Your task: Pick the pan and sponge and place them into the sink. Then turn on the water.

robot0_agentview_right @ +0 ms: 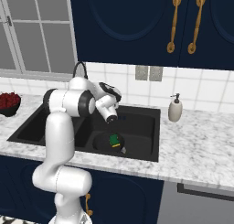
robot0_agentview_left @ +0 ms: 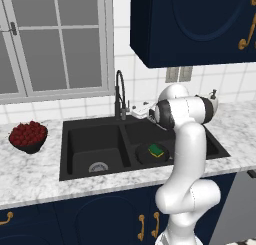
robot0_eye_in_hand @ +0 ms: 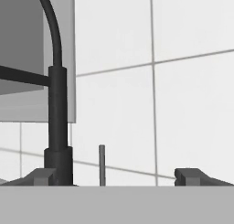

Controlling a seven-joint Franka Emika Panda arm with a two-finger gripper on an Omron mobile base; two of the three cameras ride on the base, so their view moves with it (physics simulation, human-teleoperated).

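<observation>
The black double-basin sink point(robot0_agentview_left: 95, 123) point(robot0_agentview_right: 144, 127) is set in the marble counter. In its right basin lies the round black pan point(robot0_agentview_left: 142, 155) point(robot0_agentview_right: 101, 144), and the yellow-and-green sponge point(robot0_agentview_left: 157, 150) point(robot0_agentview_right: 114, 140) rests inside it. My gripper point(robot0_agentview_left: 140, 111) point(robot0_agentview_right: 118, 119) point(robot0_eye_in_hand: 116, 177) hovers open above the right basin's back edge, just right of the tall black faucet point(robot0_agentview_left: 120, 95) point(robot0_eye_in_hand: 57, 127), with nothing between its fingertips point(robot0_eye_in_hand: 189, 175). A thin grey lever point(robot0_eye_in_hand: 101, 166) stands between them, further back. The water is out of view.
A dark bowl of red fruit point(robot0_agentview_left: 28, 136) point(robot0_agentview_right: 7, 103) sits on the counter left of the sink. A soap dispenser point(robot0_agentview_right: 175, 109) point(robot0_agentview_left: 213, 95) stands to the right by the tiled wall. Navy cabinets point(robot0_agentview_left: 195, 24) hang overhead.
</observation>
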